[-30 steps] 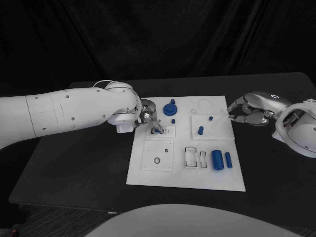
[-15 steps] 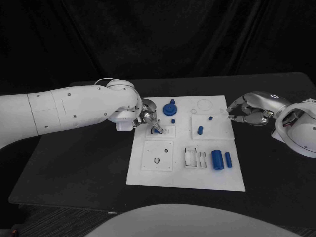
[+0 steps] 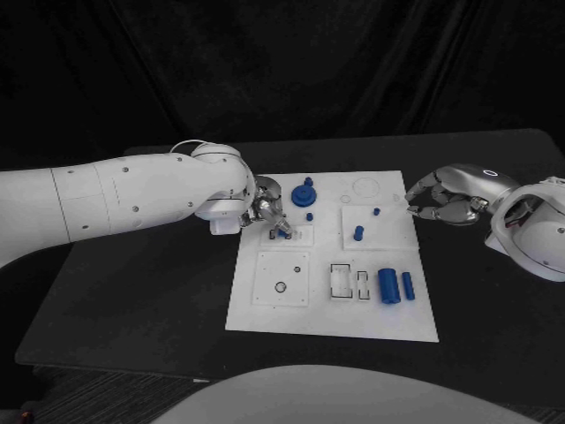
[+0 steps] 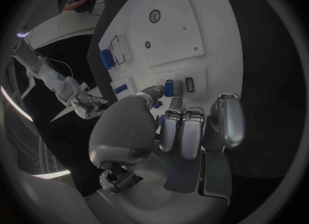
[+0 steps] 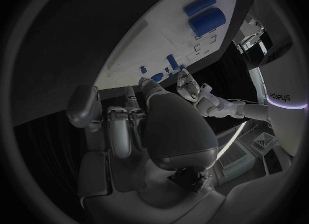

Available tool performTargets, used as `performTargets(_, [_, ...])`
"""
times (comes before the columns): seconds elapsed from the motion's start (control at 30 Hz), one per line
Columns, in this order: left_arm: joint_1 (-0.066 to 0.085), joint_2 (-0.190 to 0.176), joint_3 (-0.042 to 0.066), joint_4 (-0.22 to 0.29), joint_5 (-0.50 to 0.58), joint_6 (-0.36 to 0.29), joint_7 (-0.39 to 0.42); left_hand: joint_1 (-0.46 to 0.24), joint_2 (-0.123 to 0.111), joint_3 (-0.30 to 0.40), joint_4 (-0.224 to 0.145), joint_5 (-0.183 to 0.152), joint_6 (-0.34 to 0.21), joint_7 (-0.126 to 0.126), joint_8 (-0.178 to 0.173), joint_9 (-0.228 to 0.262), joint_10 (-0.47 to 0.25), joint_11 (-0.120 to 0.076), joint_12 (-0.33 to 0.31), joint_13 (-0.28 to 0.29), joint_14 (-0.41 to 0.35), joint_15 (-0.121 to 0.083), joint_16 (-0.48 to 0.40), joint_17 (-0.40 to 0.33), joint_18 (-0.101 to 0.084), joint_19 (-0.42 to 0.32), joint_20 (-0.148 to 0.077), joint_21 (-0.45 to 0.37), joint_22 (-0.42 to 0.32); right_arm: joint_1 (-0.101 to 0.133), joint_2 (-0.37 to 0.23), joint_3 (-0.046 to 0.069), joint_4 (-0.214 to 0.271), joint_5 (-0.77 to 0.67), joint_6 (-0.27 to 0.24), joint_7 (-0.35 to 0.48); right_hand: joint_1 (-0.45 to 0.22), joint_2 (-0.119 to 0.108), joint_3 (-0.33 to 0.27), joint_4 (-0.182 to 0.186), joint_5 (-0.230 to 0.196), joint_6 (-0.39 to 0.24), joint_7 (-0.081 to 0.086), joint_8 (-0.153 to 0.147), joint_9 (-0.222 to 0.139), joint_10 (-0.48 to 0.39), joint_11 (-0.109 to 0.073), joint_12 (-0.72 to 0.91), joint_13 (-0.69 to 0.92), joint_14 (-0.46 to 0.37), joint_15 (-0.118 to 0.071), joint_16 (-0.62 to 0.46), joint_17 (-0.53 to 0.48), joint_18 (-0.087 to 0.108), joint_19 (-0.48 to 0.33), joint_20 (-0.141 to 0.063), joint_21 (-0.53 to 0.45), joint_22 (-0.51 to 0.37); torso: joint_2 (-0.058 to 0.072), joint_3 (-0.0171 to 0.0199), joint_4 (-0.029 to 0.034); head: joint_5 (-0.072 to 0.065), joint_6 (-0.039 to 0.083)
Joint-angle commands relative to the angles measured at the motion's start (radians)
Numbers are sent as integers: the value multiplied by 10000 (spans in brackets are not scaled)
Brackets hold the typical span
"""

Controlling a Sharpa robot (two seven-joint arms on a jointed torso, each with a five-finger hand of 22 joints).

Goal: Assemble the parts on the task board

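Note:
The white task board (image 3: 334,314) lies mid-table. My left hand (image 3: 267,216) hovers over its upper left part, fingers pointing down at a small blue part (image 3: 287,233) beside a dark slot (image 4: 189,84). In the left wrist view the thumb tip touches this small blue part (image 4: 169,87), and the index fingertip touches its other side. Whether it is pinched is unclear. My right hand (image 3: 441,199) hangs off the board's right edge, fingers curled in with nothing in them.
A blue knob (image 3: 305,192), three tiny blue pieces (image 3: 309,216) (image 3: 375,211) and a blue peg (image 3: 357,233) sit on the upper board. A thick blue cylinder (image 3: 388,284) and a slim one (image 3: 409,284) lie lower right, beside two empty slots (image 3: 351,282).
My left hand has stayed over the small blue part. The right hand and the other parts have stayed where they were.

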Motion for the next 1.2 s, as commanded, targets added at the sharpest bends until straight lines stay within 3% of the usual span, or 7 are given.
performTargets(0.03, [-26,61,-5,-31,-5,39,166,-117,23,293,-246,-53,55,-100,3,22,935,-58,-38,2520,1021,-61,27,2634,196,-8,-17,-37,1776,-32,3,7,-7,-11,15,-145,39,-71,52,-5,35,44,-8,-69,-16,1058,59,26,2632,1049,92,26,2634,194,-74,-5,-35,1332,-5,3,-6,5,-1])
performTargets(1.2, [-31,129,-6,-104,-5,480,-259,-152,18,419,-301,-53,59,-114,17,41,927,-71,-46,2512,1021,-66,27,2634,199,-14,-18,-47,1772,-52,-16,7,2,-11,70,-181,38,-78,72,-16,37,44,-5,-74,-24,1058,63,26,2632,1049,95,26,2634,195,-76,-3,-45,1330,-4,1,3,53,-1])
